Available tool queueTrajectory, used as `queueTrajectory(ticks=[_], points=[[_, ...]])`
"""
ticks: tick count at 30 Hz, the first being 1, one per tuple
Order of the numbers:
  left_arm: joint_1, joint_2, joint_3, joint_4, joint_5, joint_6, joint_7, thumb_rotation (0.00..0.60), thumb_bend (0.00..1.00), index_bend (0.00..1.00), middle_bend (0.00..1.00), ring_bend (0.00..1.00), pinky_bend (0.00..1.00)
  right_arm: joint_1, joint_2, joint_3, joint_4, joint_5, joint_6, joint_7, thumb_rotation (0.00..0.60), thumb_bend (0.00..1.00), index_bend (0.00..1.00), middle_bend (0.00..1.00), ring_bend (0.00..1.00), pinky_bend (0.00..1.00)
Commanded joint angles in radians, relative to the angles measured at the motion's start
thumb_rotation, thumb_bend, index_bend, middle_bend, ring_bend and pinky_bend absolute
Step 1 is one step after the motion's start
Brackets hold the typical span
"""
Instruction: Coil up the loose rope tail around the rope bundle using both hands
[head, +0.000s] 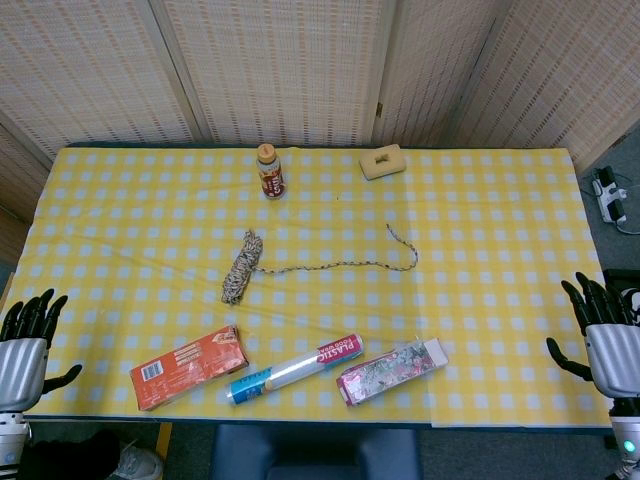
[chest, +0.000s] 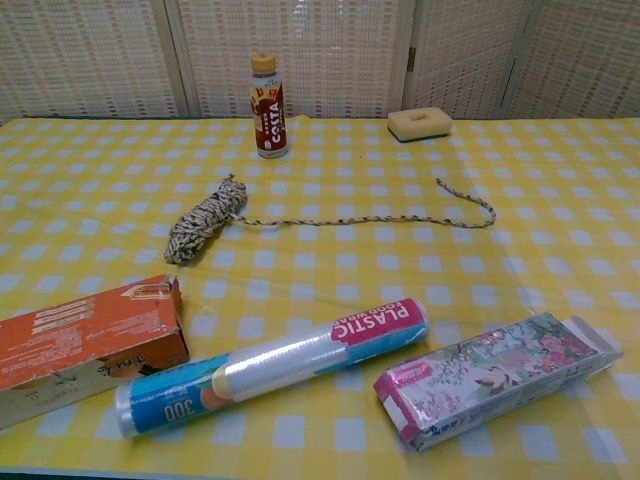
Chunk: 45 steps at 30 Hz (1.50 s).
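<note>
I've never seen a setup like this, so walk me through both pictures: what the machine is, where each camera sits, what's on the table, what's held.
It is a two-armed robot with humanlike hands. The head view looks down from above; the chest view looks across from lower. At the head view's bottom corners sit the metal left hand and right hand, fingers spread, holding nothing. On the yellow checked tablecloth lie a speckled rope bundle with its loose rope tail, a small brown bottle, a beige sponge block, an orange box, a plastic wrap roll and a floral box.

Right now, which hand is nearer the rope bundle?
Left. The left hand sits at the table's near-left edge, down-left of the rope bundle; the right hand is at the far right edge, well beyond the tail.
</note>
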<state>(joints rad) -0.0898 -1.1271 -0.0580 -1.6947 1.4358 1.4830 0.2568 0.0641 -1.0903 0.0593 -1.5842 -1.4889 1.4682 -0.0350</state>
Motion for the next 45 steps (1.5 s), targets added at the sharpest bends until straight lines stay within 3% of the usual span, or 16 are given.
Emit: queueTrajectory(ticks=[1,14,24,31,35,40,45], points=[[-0.003,-0.004,-0.002,-0.002,-0.005,-0.003,0.003,0.6,0.13,0.0,0.0,0.0,0.0,0.003,0.002,0.001,-0.003,-0.002,0.0,-0.001,0.479,0.4,0.0,0.0,0.04,0.0],[-0.015,0.001,-0.018,-0.04,0.005,0.01,0.022,0.6,0.13,0.0,0.0,0.0,0.0,-0.009,0.001,0.004,0.01,0.009,0.013,0.021,0.477,0.4,0.0,0.0,0.04,0.0],[-0.14,0.037,-0.084,-0.148,0.009,-0.113,0.038,0.6,0.15,0.0,0.0,0.02,0.0,0.001,0.005,0.008,0.011,-0.005,0.014,0.029,0.479,0.39,0.0,0.0,0.04,0.0],[-0.281,0.028,-0.158,-0.203,-0.078,-0.27,0.085,0.6,0.15,0.01,0.03,0.05,0.0,0.001,0.015,0.009,0.01,-0.008,0.016,0.034,0.48,0.4,0.0,0.0,0.03,0.0],[-0.387,-0.003,-0.204,-0.191,-0.178,-0.397,0.085,0.6,0.15,0.03,0.05,0.07,0.0,0.0,0.018,0.01,0.014,-0.005,0.015,0.042,0.478,0.4,0.0,0.0,0.04,0.0],[-0.509,-0.083,-0.237,-0.125,-0.31,-0.508,0.128,0.6,0.15,0.04,0.07,0.09,0.0,0.001,0.016,0.008,0.025,0.001,0.007,0.053,0.479,0.4,0.0,0.0,0.03,0.0],[-0.61,-0.205,-0.243,-0.011,-0.432,-0.538,0.218,0.6,0.15,0.05,0.08,0.11,0.02,0.003,0.013,0.008,0.036,0.005,-0.001,0.063,0.479,0.4,0.0,0.0,0.04,0.0]])
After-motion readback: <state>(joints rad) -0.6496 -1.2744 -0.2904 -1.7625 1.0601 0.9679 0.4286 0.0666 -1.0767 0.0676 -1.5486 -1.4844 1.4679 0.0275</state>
